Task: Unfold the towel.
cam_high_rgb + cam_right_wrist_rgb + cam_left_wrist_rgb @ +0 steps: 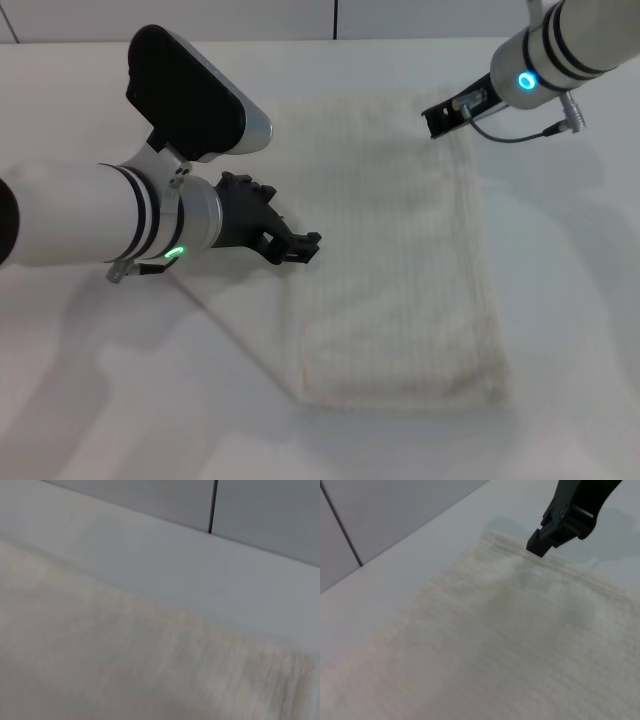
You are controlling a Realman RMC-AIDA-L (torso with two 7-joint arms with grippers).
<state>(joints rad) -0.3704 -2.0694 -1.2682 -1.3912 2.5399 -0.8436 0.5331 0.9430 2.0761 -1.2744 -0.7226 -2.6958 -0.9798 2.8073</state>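
Observation:
The towel (400, 250) is a cream-white ribbed cloth lying flat on the white table (90, 400), in an oblong shape longer front to back. My left gripper (298, 247) hovers over the towel, well inside its left edge, about halfway along it. My right gripper (438, 118) is at the towel's far right corner, right at the hem. The left wrist view shows the towel (510, 630) stretching away, with the right gripper (538, 546) at its far edge. The right wrist view shows only towel (100, 655), table and wall. No red tag shows clearly.
The white table surrounds the towel on all sides. A grey panelled wall (150, 495) stands behind the table's far edge. My left arm's black wrist housing (190, 90) sits over the towel's far left part.

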